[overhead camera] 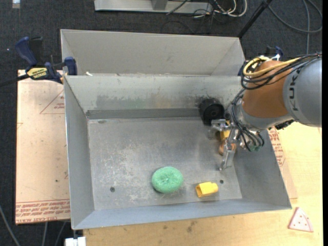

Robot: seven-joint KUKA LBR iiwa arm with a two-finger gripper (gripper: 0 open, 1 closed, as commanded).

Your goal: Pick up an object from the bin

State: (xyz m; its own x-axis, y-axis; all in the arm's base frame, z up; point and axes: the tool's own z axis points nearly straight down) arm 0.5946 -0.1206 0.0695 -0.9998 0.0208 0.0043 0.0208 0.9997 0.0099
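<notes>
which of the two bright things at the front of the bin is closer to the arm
The small yellow block; it lies right of the round green pad, toward the arm.

In the bin (133, 147) we see a round pad (167, 180) by the near wall, a small block (206, 189) just right.

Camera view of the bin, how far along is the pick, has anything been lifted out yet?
Done: nothing lifted; the green round pad, yellow block and black thing all lie in the bin. In hand: the arm reaches in by the right wall, between black thing and yellow block. Left: closing on one thing and lifting it out.
</notes>
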